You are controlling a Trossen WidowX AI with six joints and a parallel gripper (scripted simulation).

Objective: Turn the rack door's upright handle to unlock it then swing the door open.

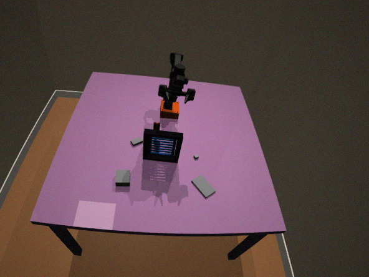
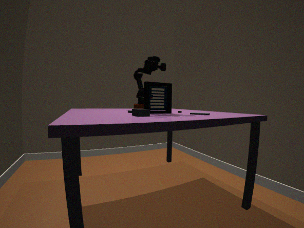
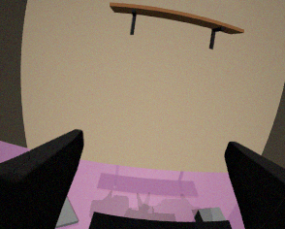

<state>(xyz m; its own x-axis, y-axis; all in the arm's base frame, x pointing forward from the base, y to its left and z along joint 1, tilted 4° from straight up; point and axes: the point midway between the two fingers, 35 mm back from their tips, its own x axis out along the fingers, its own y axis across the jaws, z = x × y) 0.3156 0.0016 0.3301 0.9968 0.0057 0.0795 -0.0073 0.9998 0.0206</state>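
Observation:
The rack's black frame (image 1: 146, 146) (image 2: 169, 97) stands upright on the table. The barred blue door (image 1: 162, 153) (image 2: 165, 97) appears closed within it, seen from the side away from the arm. A small dark reddish part (image 2: 151, 96) shows at the door's left in the exterior view, the arm's base. The handle's turn cannot be told. My gripper (image 1: 178, 97) (image 2: 159, 67) (image 3: 158, 145) is open and empty, raised above and behind the frame on the arm's side. It touches nothing visible. The wrist view looks over a black edge, with no handle visible.
The arm's orange base (image 1: 169, 113) is behind the rack on the pink table (image 1: 237, 206). A small black, red-topped part (image 1: 156, 126) shows behind the frame's top. Grey blocks lie around the rack: one (image 1: 136, 141) left, another (image 1: 123, 178) front left, a flat one (image 1: 203, 186) front right, a tiny one (image 1: 196, 156) right.

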